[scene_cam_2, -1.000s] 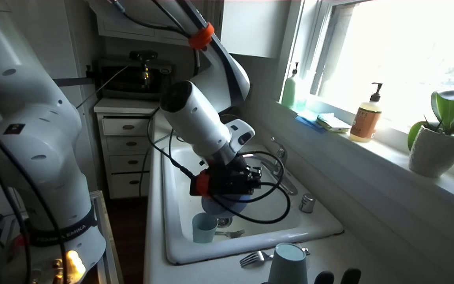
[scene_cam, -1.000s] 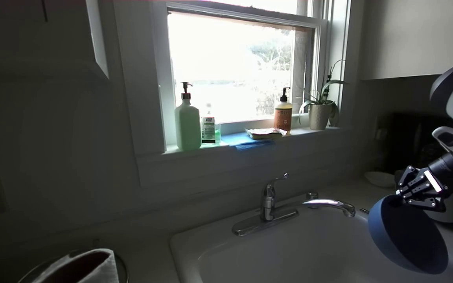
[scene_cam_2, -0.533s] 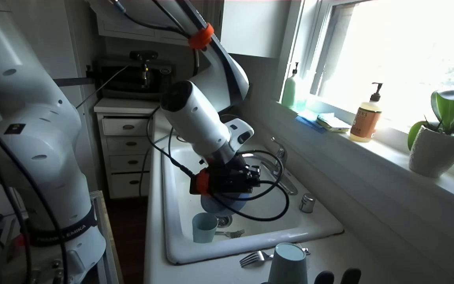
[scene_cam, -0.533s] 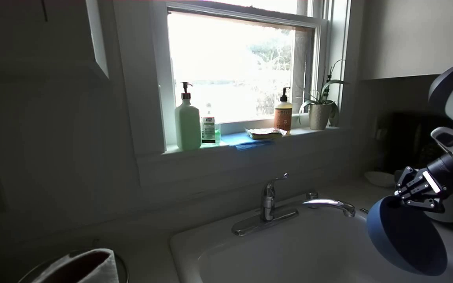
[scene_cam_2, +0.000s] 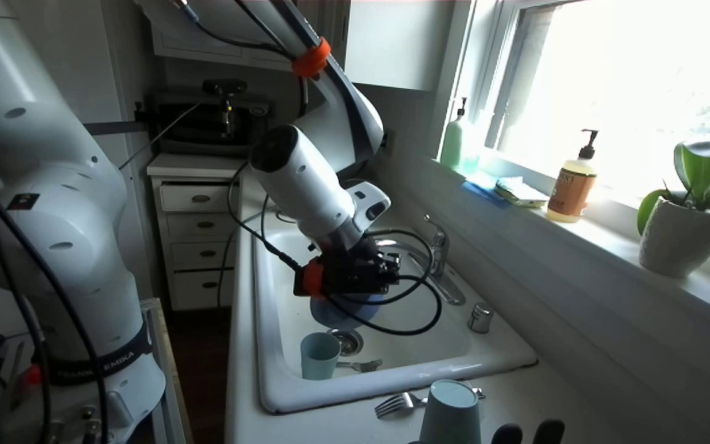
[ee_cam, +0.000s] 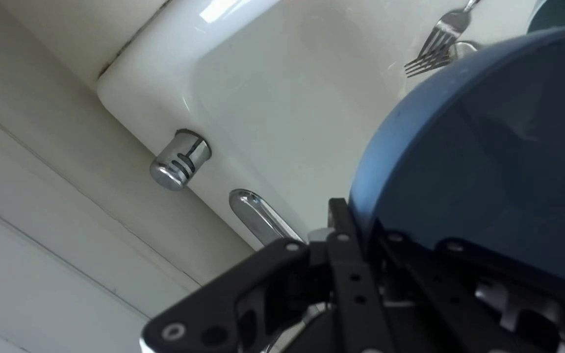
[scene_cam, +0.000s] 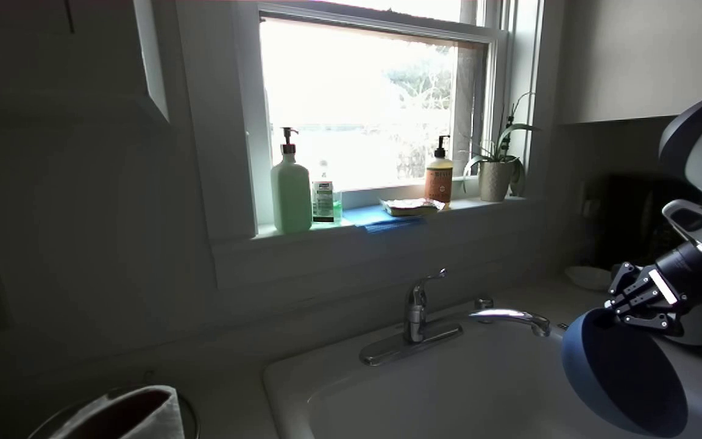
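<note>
Though tilted, bowl (ee_cam: 488, 162) (blue) in hand (ee_cam: 358, 218)

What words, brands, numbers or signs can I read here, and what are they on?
"FRANKA EMIKA": on the dark band at the base of the white arm; the first word is less clear.
"MEYER", probably: on the orange-labelled bottle; its other print is too blurred.
Small bottle with a white label: too small to read.
Oval badge on the dark appliance: too small to read.
Blue bowl: no text visible.

the black base band (scene_cam_2: 122, 359) reads "franka emika", while lettering on the orange-labelled pump bottle (scene_cam_2: 571, 190) is blurred.
</note>
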Robot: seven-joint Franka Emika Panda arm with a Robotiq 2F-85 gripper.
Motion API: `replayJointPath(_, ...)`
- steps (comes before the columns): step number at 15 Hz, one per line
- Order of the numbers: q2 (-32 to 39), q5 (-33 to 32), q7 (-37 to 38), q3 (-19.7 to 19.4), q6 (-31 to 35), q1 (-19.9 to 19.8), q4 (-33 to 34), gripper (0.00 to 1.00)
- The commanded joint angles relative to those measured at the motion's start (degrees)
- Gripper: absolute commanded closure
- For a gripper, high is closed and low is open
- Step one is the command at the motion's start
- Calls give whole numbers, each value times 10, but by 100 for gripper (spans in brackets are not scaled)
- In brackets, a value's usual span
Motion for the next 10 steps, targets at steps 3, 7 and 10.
replayJointPath(3, -27, 15, -31, 41, 1, -27, 1, 99)
replayJointPath(7, -40, 7, -28, 71, -1, -52, 2, 99)
replayJointPath(10, -50, 4, -25, 99, -2, -77, 2, 99)
